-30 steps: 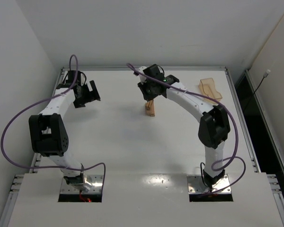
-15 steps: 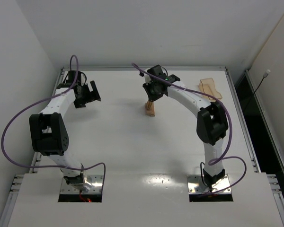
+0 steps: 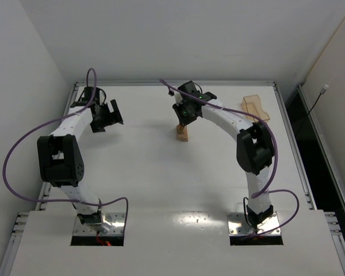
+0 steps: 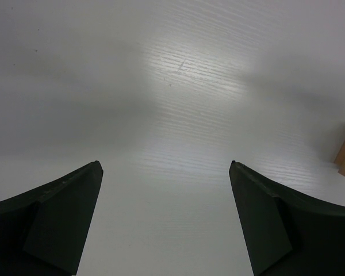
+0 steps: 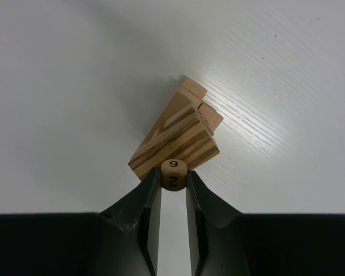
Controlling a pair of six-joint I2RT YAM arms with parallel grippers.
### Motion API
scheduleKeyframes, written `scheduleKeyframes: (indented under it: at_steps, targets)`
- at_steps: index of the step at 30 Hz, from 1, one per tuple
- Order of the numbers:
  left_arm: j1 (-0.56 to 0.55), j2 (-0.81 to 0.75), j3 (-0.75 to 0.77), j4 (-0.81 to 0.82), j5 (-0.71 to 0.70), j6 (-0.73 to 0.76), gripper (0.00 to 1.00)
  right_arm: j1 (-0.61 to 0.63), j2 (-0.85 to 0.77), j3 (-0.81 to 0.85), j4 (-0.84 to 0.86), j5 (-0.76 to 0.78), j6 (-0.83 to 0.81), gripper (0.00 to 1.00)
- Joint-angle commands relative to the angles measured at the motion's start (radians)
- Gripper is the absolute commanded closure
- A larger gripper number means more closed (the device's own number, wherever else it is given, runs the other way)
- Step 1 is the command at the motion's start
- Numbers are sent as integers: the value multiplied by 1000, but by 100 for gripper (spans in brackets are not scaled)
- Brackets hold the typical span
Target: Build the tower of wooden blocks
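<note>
Swung inward and up-frame since a second ago: right arm's black elbow joint (image 3: pixel 254 150). Low centre of the wrist view, right gripper (image 5: pixel 173 171) clamped on a small rounded wooden die numbered 6 and 2 (image 5: pixel 173 174). Directly beyond, mid-frame, tower of light-tan wooden bars (image 5: pixel 175 135), top bars slanting up-right. Farther off, upper left overhead, left gripper (image 3: pixel 106 118) spread wide, well apart; right arm nearer.

The tower (image 3: pixel 182 133) stands toward the far middle of the table (image 3: pixel 161 184). The right gripper (image 3: pixel 184 119) is directly above it, with a numbered piece (image 5: pixel 173 173) pinched between its fingers at the near edge of the top block. The tray (image 3: pixel 255 107) lies well to the right, by the far right corner. The left gripper (image 3: pixel 106 117) hangs well to the left, its fingers spread above the table.
</note>
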Motion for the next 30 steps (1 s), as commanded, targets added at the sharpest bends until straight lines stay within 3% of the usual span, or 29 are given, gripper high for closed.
scheduleKeyframes:
  at_steps: [1, 5, 12, 23, 30]
  targets:
    - [-7, -8, 36, 18, 13, -4, 9, 4, 7, 2, 6, -14, 16, 100]
    - [-7, -8, 36, 18, 13, -4, 9, 13, 16, 2, 6, -24, 16, 100]
    - [-7, -8, 36, 18, 13, -4, 9, 13, 25, 12, 6, -33, 16, 86]
    - [-7, 1, 36, 18, 22, -4, 9, 13, 25, 12, 15, -10, 16, 51]
    - [-7, -34, 27, 18, 4, -4, 9, 13, -55, -11, 50, 24, 16, 47]
